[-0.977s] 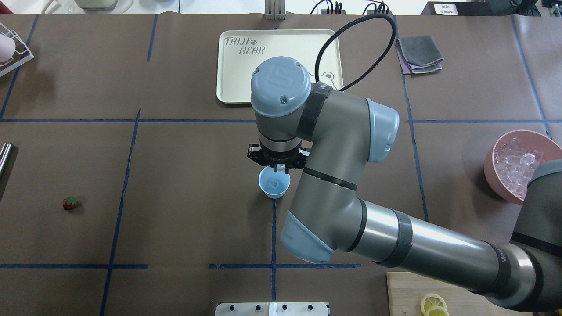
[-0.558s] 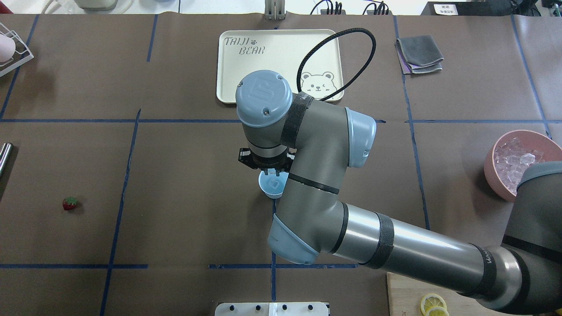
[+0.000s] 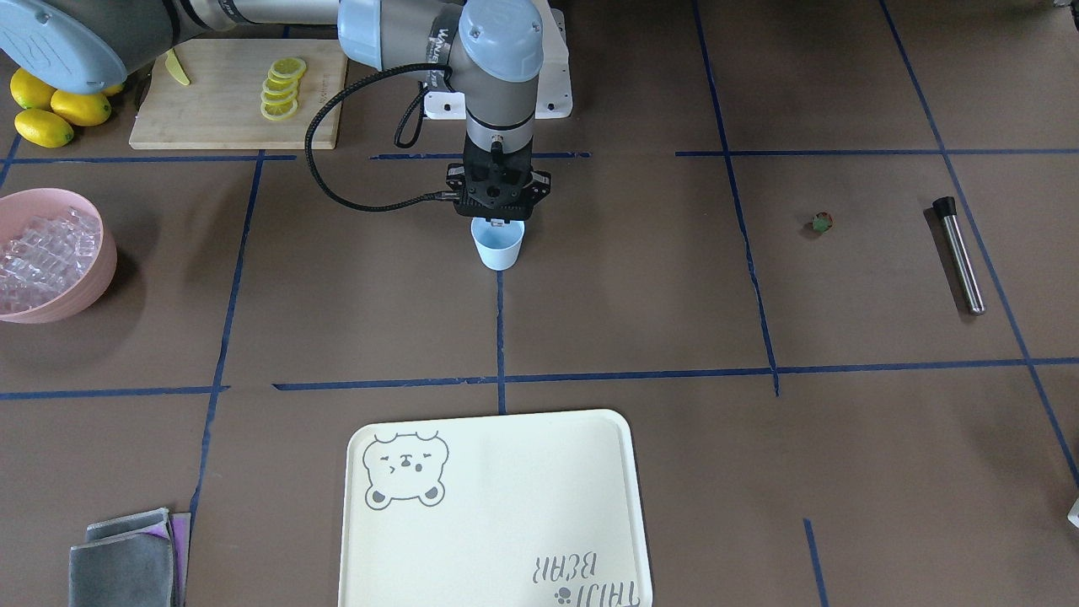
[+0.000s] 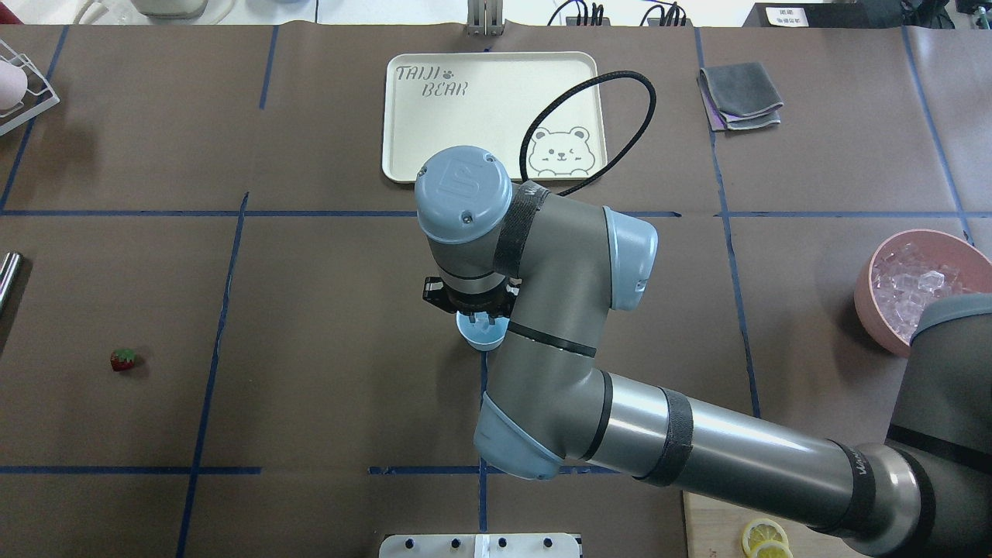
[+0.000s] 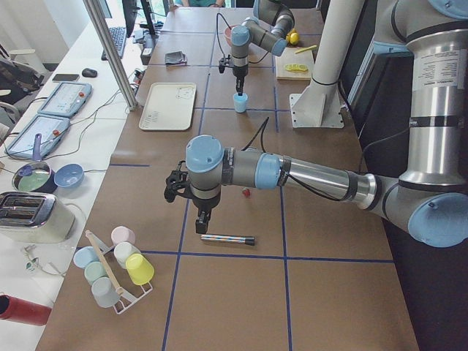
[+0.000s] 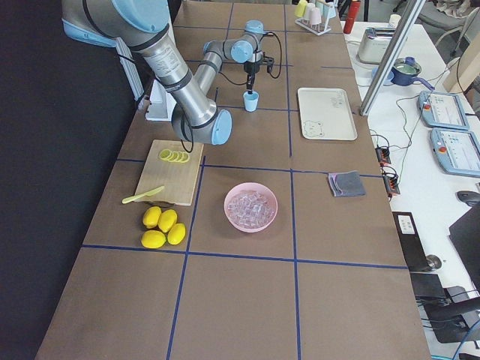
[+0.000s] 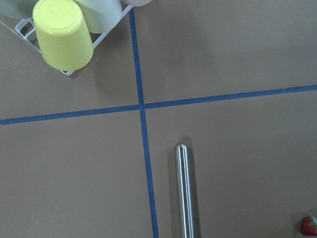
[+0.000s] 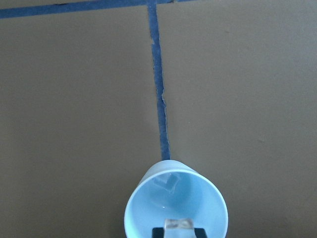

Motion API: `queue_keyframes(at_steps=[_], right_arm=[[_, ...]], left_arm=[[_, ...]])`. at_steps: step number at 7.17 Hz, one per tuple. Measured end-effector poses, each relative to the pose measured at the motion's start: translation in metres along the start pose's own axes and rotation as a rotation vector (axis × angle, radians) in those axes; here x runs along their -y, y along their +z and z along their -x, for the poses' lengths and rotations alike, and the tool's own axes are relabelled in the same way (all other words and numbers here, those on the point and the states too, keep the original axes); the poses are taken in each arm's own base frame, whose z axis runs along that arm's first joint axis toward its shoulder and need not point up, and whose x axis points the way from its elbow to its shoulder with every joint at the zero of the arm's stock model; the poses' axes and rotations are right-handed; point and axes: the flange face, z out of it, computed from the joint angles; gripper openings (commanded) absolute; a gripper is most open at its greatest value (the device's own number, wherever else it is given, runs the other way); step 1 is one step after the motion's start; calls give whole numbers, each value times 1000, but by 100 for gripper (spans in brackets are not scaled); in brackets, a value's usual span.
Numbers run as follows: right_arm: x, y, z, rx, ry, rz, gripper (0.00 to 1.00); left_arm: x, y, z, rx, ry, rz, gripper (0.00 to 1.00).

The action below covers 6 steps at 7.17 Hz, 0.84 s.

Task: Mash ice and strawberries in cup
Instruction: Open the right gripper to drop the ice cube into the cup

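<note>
The right gripper [image 8: 179, 231] has its fingers clamped on the flat sides of an ice cube [image 8: 179, 223], probably slick and hard, over the light, tippy cup [image 8: 210, 208]; I cannot tell the left gripper fingers' state.

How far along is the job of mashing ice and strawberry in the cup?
Done: one ice cube lies in the cup. In hand: the right pincer holds a second cube over the cup's mouth. Left: the strawberry lies far from the cup, the metal rod is not yet picked up, and no mashing has begun.
</note>
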Motion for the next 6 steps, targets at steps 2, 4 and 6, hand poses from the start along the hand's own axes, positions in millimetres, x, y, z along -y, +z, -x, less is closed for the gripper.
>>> queue_keyframes(at_steps=[2, 4, 6], right_arm=[[0, 0, 0, 3, -1, 0, 94], [-1, 0, 0, 5, -1, -1, 99], [0, -8, -1, 17, 11, -12, 99]], left_arm=[[1, 0, 0, 0, 1, -1, 100], [1, 0, 0, 0, 2, -2, 100], [2, -1, -1, 0, 3, -3, 100]])
